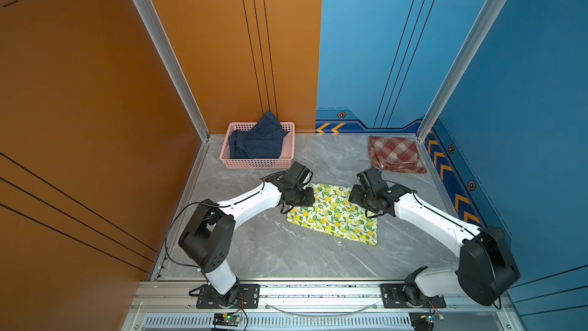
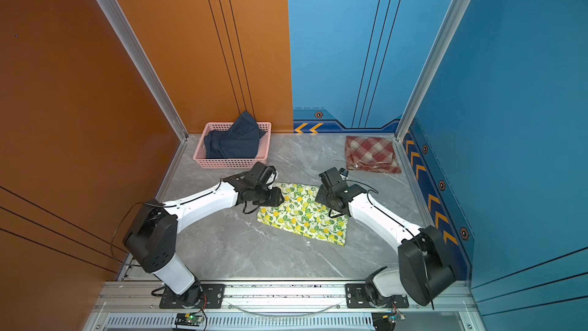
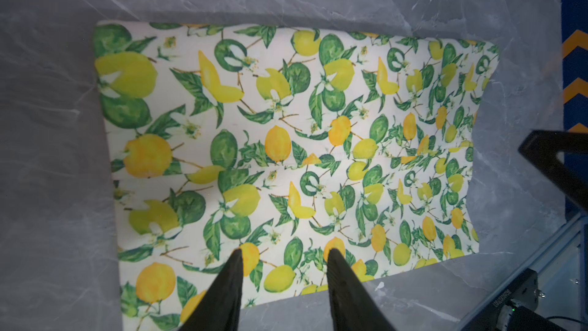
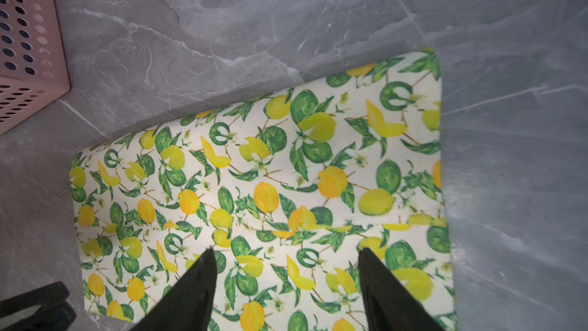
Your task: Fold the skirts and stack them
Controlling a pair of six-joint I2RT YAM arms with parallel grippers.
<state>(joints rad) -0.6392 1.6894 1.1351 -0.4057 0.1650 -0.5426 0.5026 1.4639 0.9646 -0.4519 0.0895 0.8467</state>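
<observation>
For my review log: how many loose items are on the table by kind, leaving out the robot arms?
Skirts: 3 (lemon-print skirt, plaid skirt, denim skirt lying in the basket)
Baskets: 1 (pink perforated basket)
Total: 4

Three skirts (image 1: 332, 213) (image 1: 396, 154) (image 1: 257, 144), one basket (image 1: 254, 163), two arms (image 1: 251, 197) (image 1: 426, 214).

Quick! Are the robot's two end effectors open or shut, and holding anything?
Left end effector: open, empty, over the lemon-print skirt.
Right end effector: open, empty, over the same skirt.
</observation>
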